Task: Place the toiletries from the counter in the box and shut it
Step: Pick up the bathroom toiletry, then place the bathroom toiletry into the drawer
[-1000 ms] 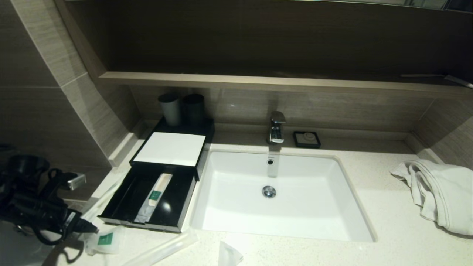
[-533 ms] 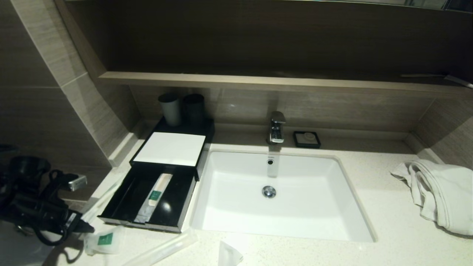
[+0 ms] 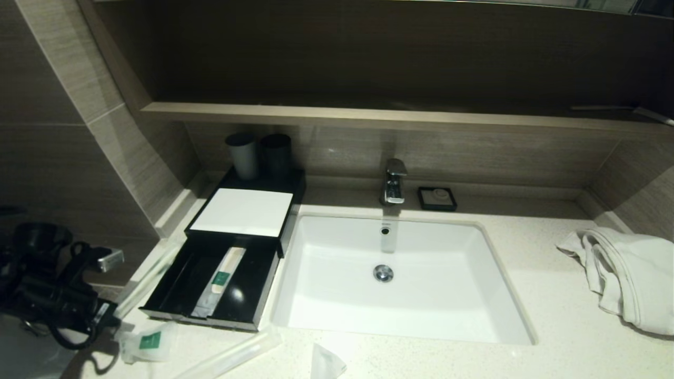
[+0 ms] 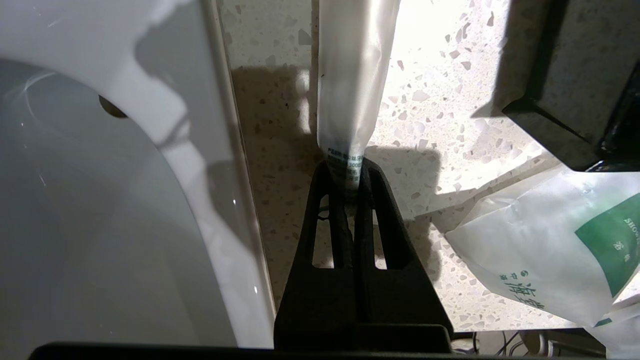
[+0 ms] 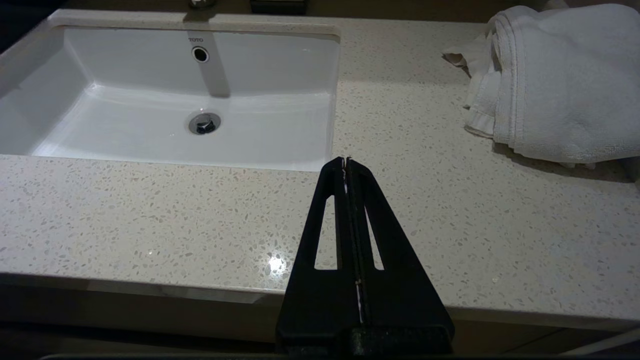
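The left gripper pinches one end of a long thin packet above the counter.

Off-white speckled polished stone counter, glossy white ceramic sunken sink, shiny chrome metal tap, soft white terry cloth towel, translucent crinkly plastic packet, glossy black plastic box drawer, matt black plastic gripper fingers

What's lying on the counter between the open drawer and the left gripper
In the head view, one long thin packet slants beside the open drawer, its near end pinched in the left gripper. The right gripper hangs idle.
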### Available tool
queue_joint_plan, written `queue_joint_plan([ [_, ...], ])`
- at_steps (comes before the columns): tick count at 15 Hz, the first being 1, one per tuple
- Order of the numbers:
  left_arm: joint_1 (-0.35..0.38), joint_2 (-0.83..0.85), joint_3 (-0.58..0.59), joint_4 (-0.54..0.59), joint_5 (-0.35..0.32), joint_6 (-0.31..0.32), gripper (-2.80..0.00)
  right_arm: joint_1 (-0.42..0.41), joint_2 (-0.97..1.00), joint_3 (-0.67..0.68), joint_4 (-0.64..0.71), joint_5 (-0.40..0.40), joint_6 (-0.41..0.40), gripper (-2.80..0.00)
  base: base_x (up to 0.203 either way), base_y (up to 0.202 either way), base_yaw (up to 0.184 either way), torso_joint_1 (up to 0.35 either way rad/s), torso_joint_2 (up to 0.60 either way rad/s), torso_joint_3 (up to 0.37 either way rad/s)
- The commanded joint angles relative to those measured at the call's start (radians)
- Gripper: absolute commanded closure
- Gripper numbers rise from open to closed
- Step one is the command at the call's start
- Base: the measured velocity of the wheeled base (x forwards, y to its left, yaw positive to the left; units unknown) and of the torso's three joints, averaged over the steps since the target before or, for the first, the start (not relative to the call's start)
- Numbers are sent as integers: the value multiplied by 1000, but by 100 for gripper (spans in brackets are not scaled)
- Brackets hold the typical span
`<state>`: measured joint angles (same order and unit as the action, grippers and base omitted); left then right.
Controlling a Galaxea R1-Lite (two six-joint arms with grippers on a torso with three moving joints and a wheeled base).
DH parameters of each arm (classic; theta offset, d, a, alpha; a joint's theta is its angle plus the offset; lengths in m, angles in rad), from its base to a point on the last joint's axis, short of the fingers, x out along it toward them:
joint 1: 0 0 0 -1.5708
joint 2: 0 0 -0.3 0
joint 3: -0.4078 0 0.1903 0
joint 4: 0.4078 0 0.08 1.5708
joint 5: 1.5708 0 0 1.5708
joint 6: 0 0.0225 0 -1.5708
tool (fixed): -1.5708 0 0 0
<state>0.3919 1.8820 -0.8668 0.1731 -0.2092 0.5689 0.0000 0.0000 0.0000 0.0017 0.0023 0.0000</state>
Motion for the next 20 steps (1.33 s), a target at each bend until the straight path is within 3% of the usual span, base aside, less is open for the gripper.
queue_joint_plan([
  [1,1,-4,0,2,-1,3,0,0,0,0,0,1,0,0,0,0,0,0,0,0],
  [5,2,-36,-15,18,-4,-2,0,0,0,0,0,1,0,0,0,0,0,0,0,0],
  [12,42,-141,-82,158,-9,-23,0,0,0,0,0,1,0,0,0,0,0,0,0,0],
  [14,43,-178,-101,202,-9,-67,0,0,0,0,0,1,0,0,0,0,0,0,0,0],
  [17,31,-263,-152,303,-42,-186,0,0,0,0,0,1,0,0,0,0,0,0,0,0],
  [20,-53,-360,-229,495,-88,-329,0,0,0,0,0,1,0,0,0,0,0,0,0,0],
])
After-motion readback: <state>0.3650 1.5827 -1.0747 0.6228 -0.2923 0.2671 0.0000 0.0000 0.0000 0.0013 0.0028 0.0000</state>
